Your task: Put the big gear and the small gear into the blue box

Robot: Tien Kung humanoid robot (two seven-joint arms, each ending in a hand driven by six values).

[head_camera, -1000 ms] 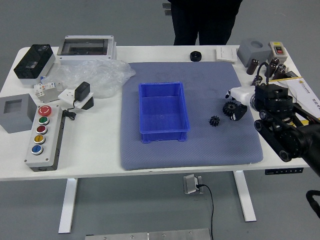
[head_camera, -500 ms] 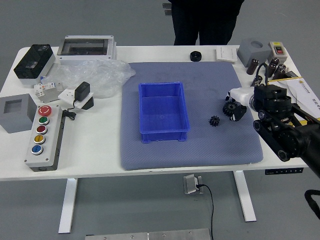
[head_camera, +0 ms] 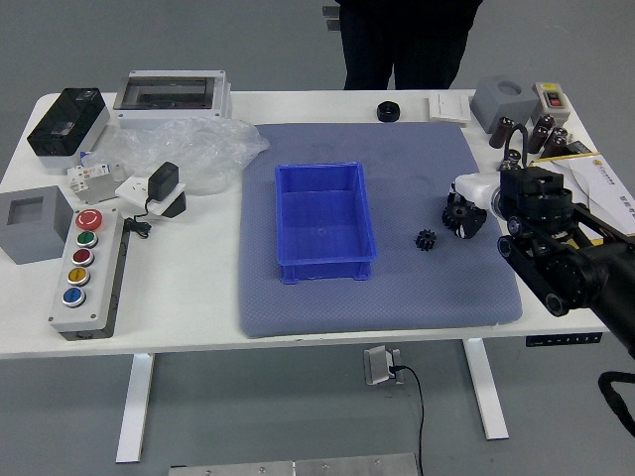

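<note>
The blue box [head_camera: 323,223] stands on the blue-grey mat, with a bare inside. To its right the small gear [head_camera: 426,240], black and toothed, lies on the mat. My right hand [head_camera: 464,208], white with black fingertips, is over the big gear [head_camera: 453,214], up and right of the small gear. The fingers reach down around the big gear and cover most of it; its dark left edge shows. Whether they grasp it cannot be made out. My left arm is out of view.
A button panel [head_camera: 91,273], a grey block [head_camera: 36,225] and plastic wrap [head_camera: 189,154] are on the left. A black round object [head_camera: 388,111] sits at the far edge, tools [head_camera: 544,134] at the far right. A person [head_camera: 405,40] stands behind the table.
My right hand has shifted slightly left, and its fingers now cover more of the big gear. The small gear and the blue box have stayed in place.
</note>
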